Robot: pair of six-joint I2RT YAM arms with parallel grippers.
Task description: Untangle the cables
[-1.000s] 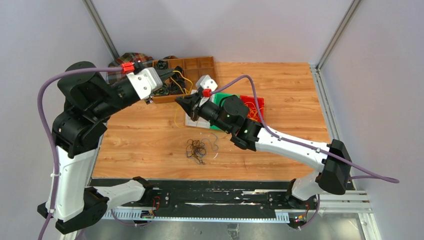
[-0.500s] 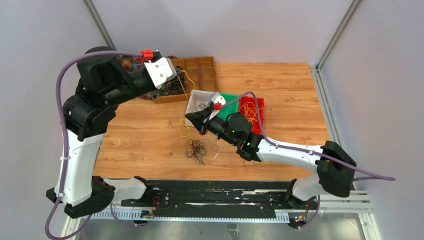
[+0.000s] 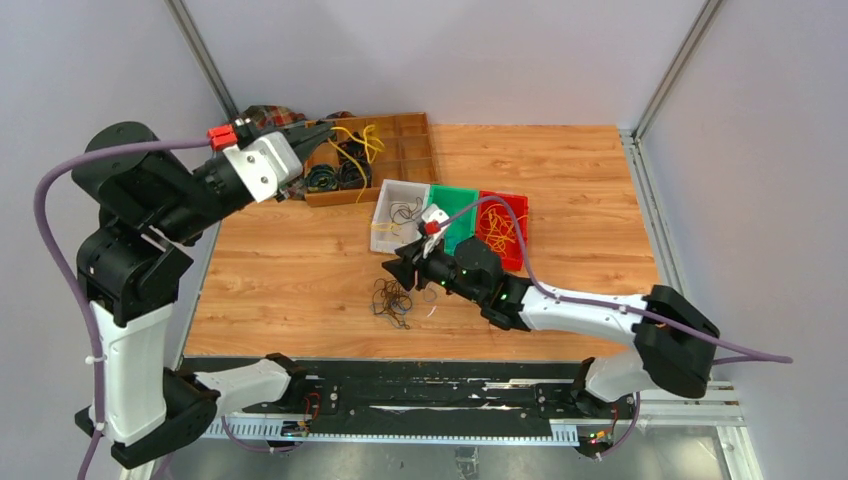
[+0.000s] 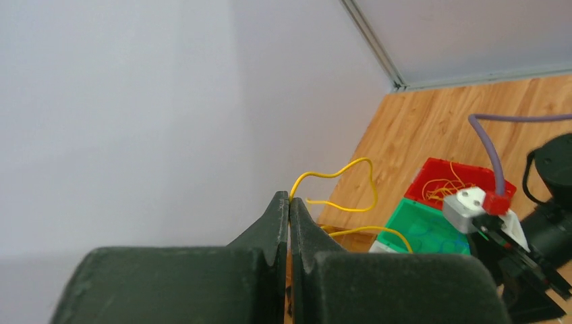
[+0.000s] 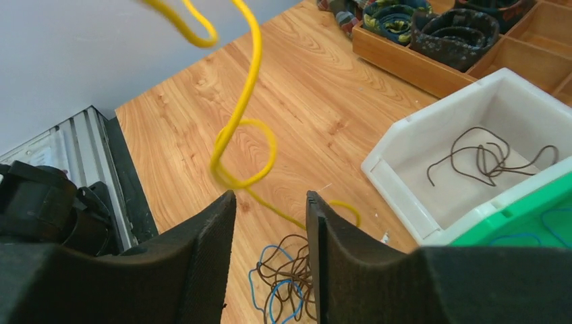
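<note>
Yellow cable (image 4: 334, 175) is pinched at one end by the left tool (image 4: 289, 202), whose fingers are pressed flat together with no gap showing. From the tips the cable rises, bends ahead of the tool and doubles back toward it. The overhead view puts this tool off the surface (image 3: 280, 260), above the left end of a wooden tray (image 3: 405, 140) that holds black coiled bundles (image 3: 325, 178).

The right tool (image 5: 270, 197) has its fingers spread and clamps nothing. The yellow strand comes down from above this tool, forms a loop just ahead of the tips and passes across the gap between them. Whether it touches either finger cannot be told.

A tangle of brown and blue cables (image 5: 283, 290) lies on the surface directly below the right tool, just ahead of its tips.

Ahead of the right tool and to its right stands a white bin (image 5: 405, 182) with a loose brown cable (image 5: 482, 158) on its floor. A green bin (image 5: 533, 216) sits against the white bin's right side. A red bin (image 3: 490, 205) holding yellow wires follows it in the same row.
</note>
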